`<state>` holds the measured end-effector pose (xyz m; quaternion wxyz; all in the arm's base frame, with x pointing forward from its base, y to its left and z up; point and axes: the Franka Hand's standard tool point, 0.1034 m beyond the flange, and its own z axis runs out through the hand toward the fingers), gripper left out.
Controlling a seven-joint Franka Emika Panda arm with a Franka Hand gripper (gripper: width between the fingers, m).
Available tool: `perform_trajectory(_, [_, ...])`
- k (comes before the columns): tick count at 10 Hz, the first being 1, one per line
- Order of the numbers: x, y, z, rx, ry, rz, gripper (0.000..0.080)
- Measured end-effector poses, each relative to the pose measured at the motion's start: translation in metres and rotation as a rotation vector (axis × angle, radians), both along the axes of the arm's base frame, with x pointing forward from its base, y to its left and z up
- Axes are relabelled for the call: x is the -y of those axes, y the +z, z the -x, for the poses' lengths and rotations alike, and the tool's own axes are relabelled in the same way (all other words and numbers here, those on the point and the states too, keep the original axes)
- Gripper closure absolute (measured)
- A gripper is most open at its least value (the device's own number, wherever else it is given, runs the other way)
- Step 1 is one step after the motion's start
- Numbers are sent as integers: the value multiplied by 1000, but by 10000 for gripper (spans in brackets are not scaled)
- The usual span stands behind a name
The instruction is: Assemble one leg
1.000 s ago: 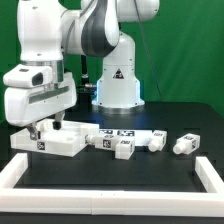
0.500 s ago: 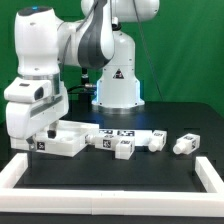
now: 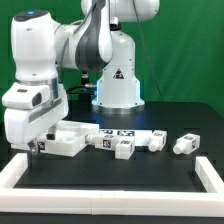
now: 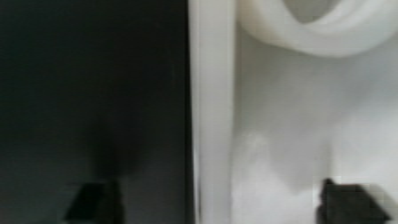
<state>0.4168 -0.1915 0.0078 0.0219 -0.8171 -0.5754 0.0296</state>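
Two end effector fingers (image 4: 89, 205), wrist-view only, gape empty astride the tray rim (image 4: 210, 100).

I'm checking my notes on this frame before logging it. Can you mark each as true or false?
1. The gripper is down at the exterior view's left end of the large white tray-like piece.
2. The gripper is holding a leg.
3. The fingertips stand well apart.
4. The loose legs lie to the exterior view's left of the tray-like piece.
1. True. The gripper is low at that end of the tray-like piece.
2. False. No leg is between its fingers; the legs lie loose on the table.
3. True. In the wrist view the fingertips are wide apart, with the white piece's edge between them.
4. False. They lie to its right in the exterior view.
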Motion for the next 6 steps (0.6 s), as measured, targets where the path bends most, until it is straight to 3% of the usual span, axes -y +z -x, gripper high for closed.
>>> perform_trajectory(1, [0, 0, 0, 0, 0, 0, 400])
perform_trajectory(2, [0, 0, 0, 0, 0, 0, 581])
perform_trajectory(3, [0, 0, 0, 0, 0, 0, 711])
perform_trajectory(6, [0, 0, 0, 0, 0, 0, 751])
